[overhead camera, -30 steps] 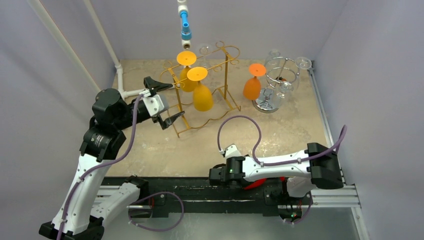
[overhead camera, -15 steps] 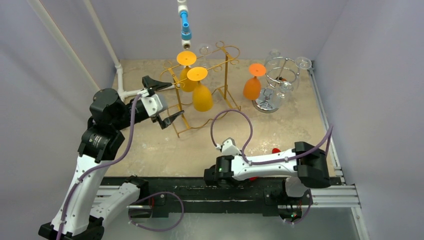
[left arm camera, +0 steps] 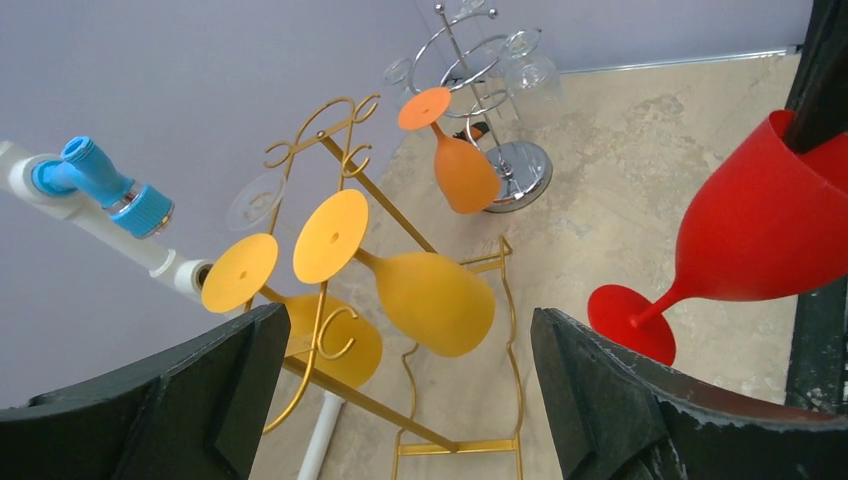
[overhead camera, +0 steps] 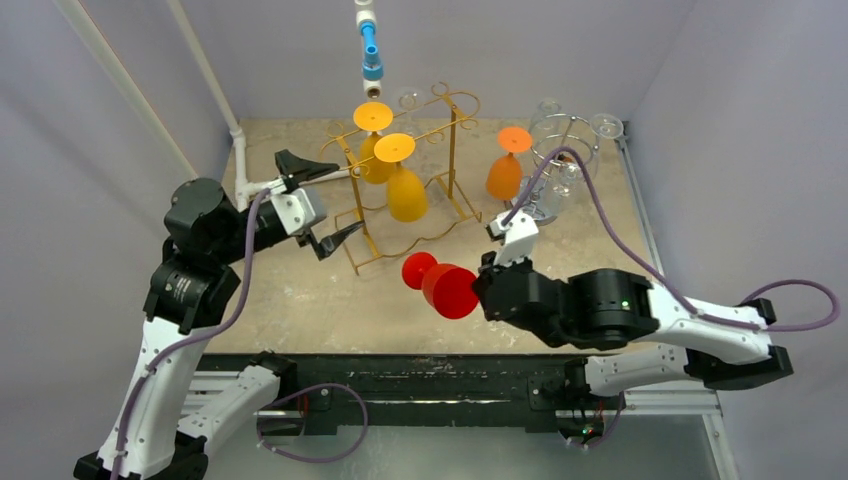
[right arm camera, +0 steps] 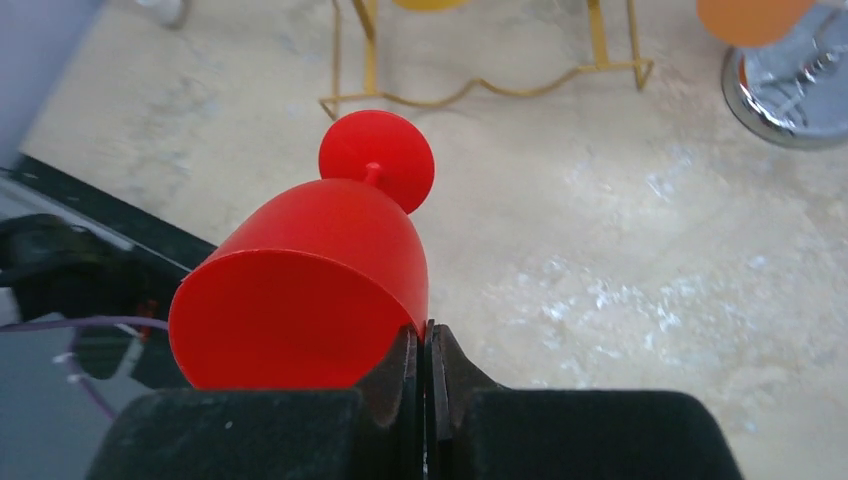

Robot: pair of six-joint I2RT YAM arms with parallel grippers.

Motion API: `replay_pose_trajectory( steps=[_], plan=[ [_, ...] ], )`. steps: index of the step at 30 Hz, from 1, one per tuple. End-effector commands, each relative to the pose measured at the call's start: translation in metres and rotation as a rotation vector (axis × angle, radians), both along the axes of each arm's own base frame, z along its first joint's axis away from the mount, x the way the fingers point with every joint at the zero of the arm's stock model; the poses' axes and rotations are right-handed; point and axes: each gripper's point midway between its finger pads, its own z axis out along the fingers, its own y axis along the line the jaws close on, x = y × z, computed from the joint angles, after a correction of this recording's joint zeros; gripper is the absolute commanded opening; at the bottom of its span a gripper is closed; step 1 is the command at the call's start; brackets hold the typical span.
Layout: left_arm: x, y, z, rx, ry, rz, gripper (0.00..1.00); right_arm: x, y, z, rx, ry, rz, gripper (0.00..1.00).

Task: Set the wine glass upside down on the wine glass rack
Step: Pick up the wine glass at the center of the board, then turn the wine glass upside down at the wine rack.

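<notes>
The red wine glass (overhead camera: 445, 288) hangs on its side above the table, foot pointing toward the gold wine glass rack (overhead camera: 452, 160). My right gripper (overhead camera: 481, 290) is shut on the rim of its bowl; the right wrist view shows the pinch (right arm camera: 427, 335) on the red wine glass (right arm camera: 320, 270). My left gripper (overhead camera: 322, 200) stands open and holds nothing, just left of the rack. In its view the wine glass rack (left arm camera: 457, 447) lies ahead and the red wine glass (left arm camera: 760, 230) is at the right. Two yellow glasses (overhead camera: 406, 195) hang upside down on the rack.
A chrome rack (overhead camera: 560, 140) at the back right carries an orange glass (overhead camera: 505, 175) and clear glasses. A blue-tipped pipe (overhead camera: 371, 50) hangs over the gold rack. A white pipe (overhead camera: 262, 184) runs along the left wall. Purple walls close in three sides.
My right gripper closed, and its arm swung up from the near edge, carrying the red glass out over the table. My left arm barely moved, still open.
</notes>
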Motion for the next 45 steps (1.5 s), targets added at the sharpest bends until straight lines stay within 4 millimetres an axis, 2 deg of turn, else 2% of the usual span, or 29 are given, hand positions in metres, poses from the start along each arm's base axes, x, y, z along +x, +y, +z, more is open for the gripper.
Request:
replay_pose_trajectory(
  steps=[1, 7, 11, 18, 22, 24, 26, 31, 34, 37, 38, 40, 42, 43, 45],
  plan=[
    [-0.023, 0.003, 0.023, -0.059, 0.026, -0.016, 0.99, 0.001, 0.008, 0.079, 0.235, -0.125, 0.120, 0.00],
    [-0.037, -0.008, 0.019, -0.225, 0.344, -0.035, 1.00, 0.013, -0.012, 0.149, 0.396, -0.328, 0.133, 0.00],
    [-0.041, -0.019, 0.011, -0.310, 0.531, -0.072, 1.00, 0.016, -0.003, 0.178, 0.429, -0.429, 0.165, 0.00],
    [-0.034, -0.024, 0.008, -0.319, 0.527, -0.087, 1.00, 0.015, 0.016, 0.201, 0.446, -0.493, 0.215, 0.00],
    [-0.034, -0.025, 0.012, -0.297, 0.460, -0.113, 0.98, 0.010, 0.027, 0.206, 0.471, -0.502, 0.257, 0.00],
    [-0.035, -0.025, 0.015, -0.269, 0.408, -0.138, 0.92, 0.008, 0.032, 0.206, 0.485, -0.503, 0.274, 0.00],
    [-0.034, -0.027, 0.017, -0.246, 0.385, -0.153, 0.81, 0.006, 0.036, 0.207, 0.504, -0.505, 0.292, 0.00],
    [-0.030, -0.030, 0.020, -0.174, 0.339, -0.189, 0.32, -0.002, 0.047, 0.206, 0.548, -0.508, 0.345, 0.00],
    [-0.025, -0.027, 0.034, -0.156, 0.255, -0.169, 0.11, -0.005, 0.061, 0.194, 0.521, -0.483, 0.377, 0.00],
    [-0.022, -0.020, 0.046, -0.122, 0.149, -0.133, 0.00, -0.008, 0.078, 0.173, 0.462, -0.438, 0.405, 0.02],
    [-0.021, -0.016, 0.049, -0.105, 0.107, -0.117, 0.00, -0.007, 0.080, 0.166, 0.445, -0.425, 0.403, 0.12],
    [-0.018, -0.009, 0.051, -0.035, -0.002, -0.093, 0.00, -0.006, 0.082, 0.154, 0.416, -0.401, 0.395, 0.46],
    [-0.013, 0.000, 0.053, 0.044, -0.136, -0.051, 0.00, -0.005, 0.080, 0.147, 0.400, -0.382, 0.384, 0.87],
    [-0.009, 0.005, 0.056, 0.075, -0.197, -0.023, 0.00, -0.005, 0.079, 0.143, 0.388, -0.372, 0.391, 0.97],
    [-0.006, 0.013, 0.061, 0.151, -0.318, 0.011, 0.00, -0.008, 0.075, 0.138, 0.369, -0.353, 0.413, 0.99]
  ],
)
